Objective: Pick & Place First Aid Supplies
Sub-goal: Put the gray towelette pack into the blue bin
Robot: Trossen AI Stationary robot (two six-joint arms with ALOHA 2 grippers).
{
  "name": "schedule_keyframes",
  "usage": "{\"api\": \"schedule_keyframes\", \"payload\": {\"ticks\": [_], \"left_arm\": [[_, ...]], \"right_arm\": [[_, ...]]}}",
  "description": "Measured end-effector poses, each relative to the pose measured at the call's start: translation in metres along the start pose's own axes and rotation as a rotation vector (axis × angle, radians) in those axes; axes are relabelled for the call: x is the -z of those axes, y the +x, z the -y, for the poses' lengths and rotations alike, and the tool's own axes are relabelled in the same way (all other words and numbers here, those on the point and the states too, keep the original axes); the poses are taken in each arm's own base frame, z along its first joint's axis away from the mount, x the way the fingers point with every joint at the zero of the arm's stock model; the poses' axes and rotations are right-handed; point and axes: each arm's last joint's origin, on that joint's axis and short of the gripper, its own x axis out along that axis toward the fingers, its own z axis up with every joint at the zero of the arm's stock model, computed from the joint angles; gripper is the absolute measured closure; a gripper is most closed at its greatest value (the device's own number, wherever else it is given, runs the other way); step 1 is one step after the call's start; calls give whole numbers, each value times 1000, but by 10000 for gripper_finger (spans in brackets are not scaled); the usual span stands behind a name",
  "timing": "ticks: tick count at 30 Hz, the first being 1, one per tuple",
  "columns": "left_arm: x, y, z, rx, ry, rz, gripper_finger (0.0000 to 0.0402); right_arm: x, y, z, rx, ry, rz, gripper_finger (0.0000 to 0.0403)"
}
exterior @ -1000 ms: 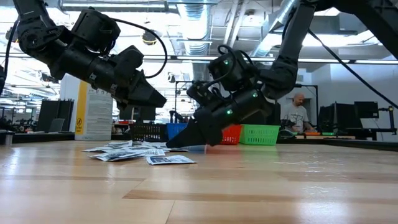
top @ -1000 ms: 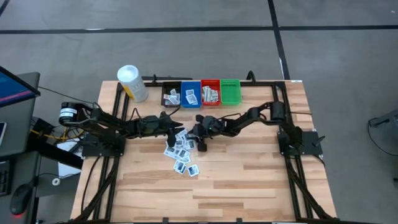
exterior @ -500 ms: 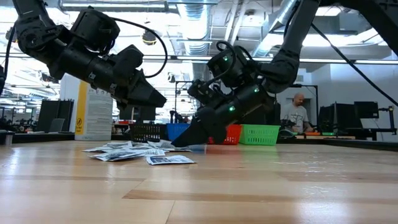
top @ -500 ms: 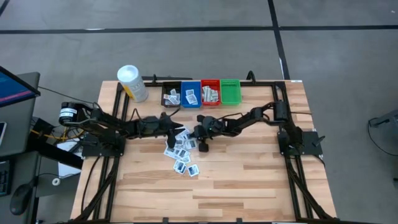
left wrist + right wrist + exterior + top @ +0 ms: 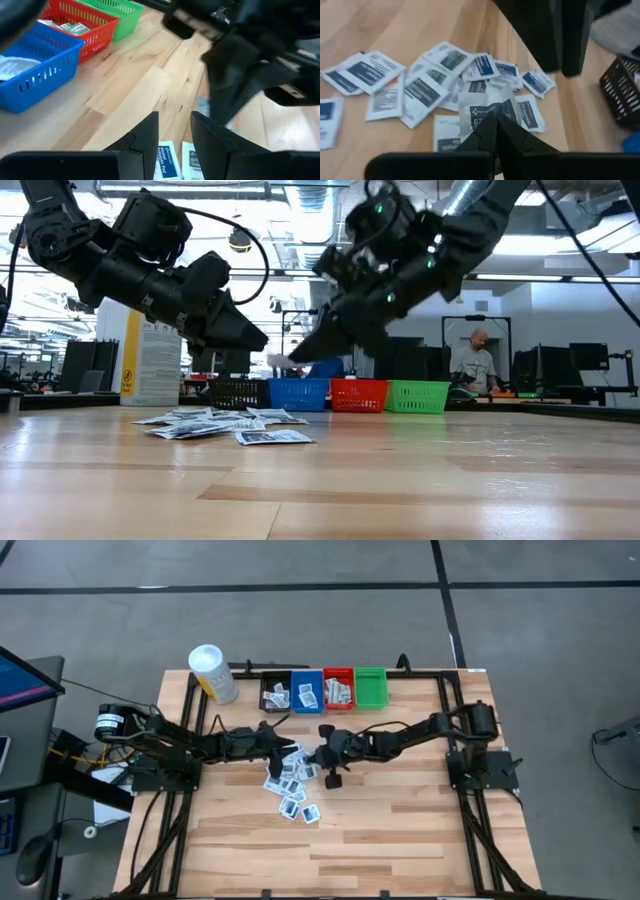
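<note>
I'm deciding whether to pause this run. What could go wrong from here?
The right gripper pinches one grey packet by a thin edge above the pile; it might slip off before reaching the bins. The left gripper hovers close beside it, so the arms could clash.

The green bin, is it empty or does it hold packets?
Empty: the green bin shows only bare green floor, unlike the red bin beside it.

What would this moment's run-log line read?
right gripper: shut on grey-white flat packet, lifted | left gripper: open, over packet pile
</note>
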Motion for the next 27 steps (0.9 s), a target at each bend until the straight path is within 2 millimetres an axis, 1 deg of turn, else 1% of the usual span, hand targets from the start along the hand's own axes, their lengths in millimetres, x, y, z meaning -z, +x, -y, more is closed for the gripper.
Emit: {"api": "schedule_keyframes", "payload": {"ticks": [3, 6, 8, 16, 20, 27], "left_arm": [[0, 0, -1, -4, -75, 2, 288], [-2, 1, -6, -36, -191, 13, 288], [-2, 1, -8, -48, -231, 18, 288], [-3, 2, -9, 17, -420, 1, 288], [-5, 2, -7, 48, -471, 2, 288], [-6, 1, -5, 70, -492, 11, 288]], "right_arm": [[-5, -5, -4, 32, -26, -17, 403], [-11, -10, -6, 77, -66, -18, 403], [-14, -12, -7, 94, -83, -12, 403], [-14, -12, -5, 120, -106, -19, 403], [-14, -12, -5, 124, -128, -15, 403], [-20, -13, -3, 143, -153, 39, 403]]}}
